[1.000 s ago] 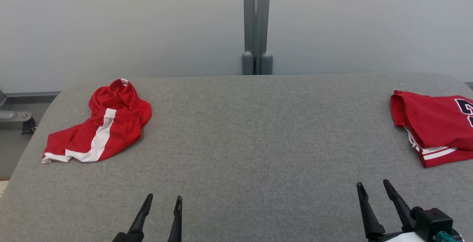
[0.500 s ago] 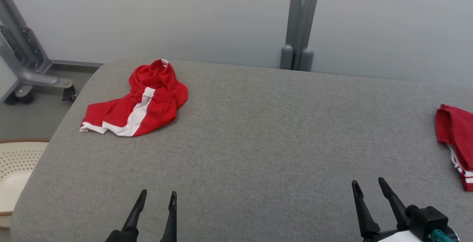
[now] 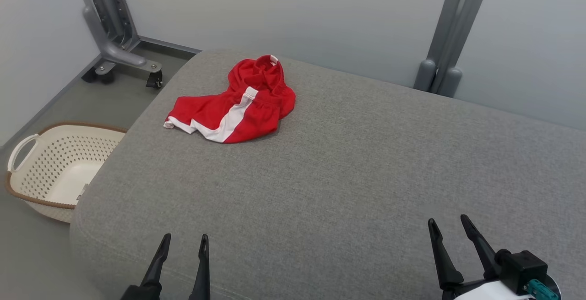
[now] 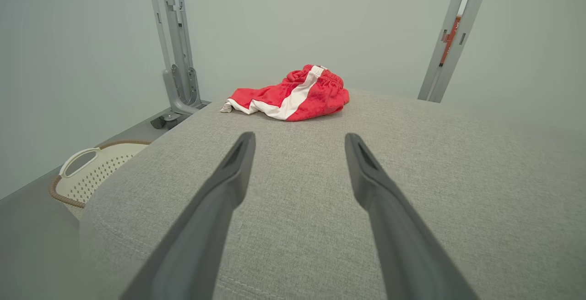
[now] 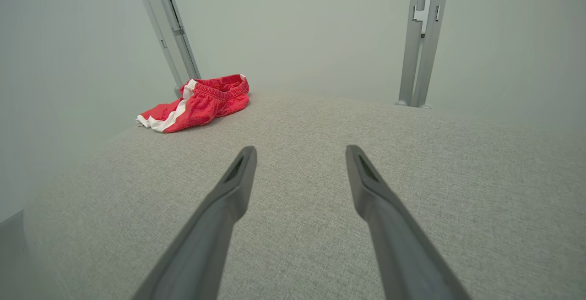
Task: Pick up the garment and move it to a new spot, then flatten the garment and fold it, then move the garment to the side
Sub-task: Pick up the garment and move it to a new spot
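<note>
Garment [image 3: 233, 103]: red shorts, white side stripe, crumpled at far left of tabletop [image 3: 348, 167], well apart from both end effectors. Judged light, limp, slightly slick, so likely to sag and trail. Best hold: gathered waistband [image 3: 258, 68] at far end, or hem [image 3: 183, 123] at left. Left end effector [image 3: 186, 236] spread, empty, over near edge. Right end effector [image 3: 447, 220] also spread, empty. Room: perforated basket [image 3: 68, 146] on floor [image 3: 91, 107], wheeled grey post [image 3: 110, 20], woven grey tabletop, second post [image 3: 451, 30], pale wall [image 3: 297, 7].
</note>
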Motion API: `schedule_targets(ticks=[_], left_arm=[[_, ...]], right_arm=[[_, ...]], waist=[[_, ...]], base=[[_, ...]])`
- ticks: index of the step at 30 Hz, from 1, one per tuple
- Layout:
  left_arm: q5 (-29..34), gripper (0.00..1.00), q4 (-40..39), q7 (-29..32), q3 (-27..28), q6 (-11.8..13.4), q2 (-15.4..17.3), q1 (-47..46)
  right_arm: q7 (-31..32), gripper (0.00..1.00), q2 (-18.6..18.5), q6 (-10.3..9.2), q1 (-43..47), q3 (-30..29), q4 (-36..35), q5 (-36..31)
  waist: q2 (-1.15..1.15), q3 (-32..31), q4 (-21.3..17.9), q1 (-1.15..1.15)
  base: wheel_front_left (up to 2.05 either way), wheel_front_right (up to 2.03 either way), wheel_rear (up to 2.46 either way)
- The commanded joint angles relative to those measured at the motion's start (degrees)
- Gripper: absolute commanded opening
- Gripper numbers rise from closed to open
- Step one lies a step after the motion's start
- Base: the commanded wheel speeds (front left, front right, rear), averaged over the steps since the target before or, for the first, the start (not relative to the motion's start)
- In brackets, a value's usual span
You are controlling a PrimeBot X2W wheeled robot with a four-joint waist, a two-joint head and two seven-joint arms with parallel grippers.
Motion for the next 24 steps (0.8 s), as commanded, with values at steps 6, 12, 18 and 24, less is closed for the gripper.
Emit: schedule_targets(ticks=[6,12,18,24], left_arm=[[-0.6,1.0,-0.4,0.0,0.5,0.3,0.1,0.8],[-0.8,1.0,-1.6,0.0,0.7,0.2,0.1,0.9],[-0.9,1.0,-5.1,0.0,2.7,0.7,0.1,-2.0],[-0.4,1.0,-6.9,0.0,6.7,0.0,0.1,-10.2]], right_arm=[[-0.2,1.0,-0.1,0.0,-0.5,0.2,0.1,0.1],[-0.2,1.0,-0.6,0.0,-0.1,0.2,-0.1,0.4],[-0.2,1.0,-1.5,0.0,-0.8,0.1,-0.5,0.0],[-0.2,1.0,-4.4,0.0,-4.3,0.5,-1.3,-0.7]], waist=[[0.0,0.1,1.2,0.0],[0.0,1.0,0.5,0.0],[0.0,3.7,-0.9,0.0],[0.0,11.8,-3.4,0.0]], base=[[0.0,0.0,0.0],[0.0,0.0,0.0],[0.0,0.0,0.0],[0.0,0.0,0.0]])
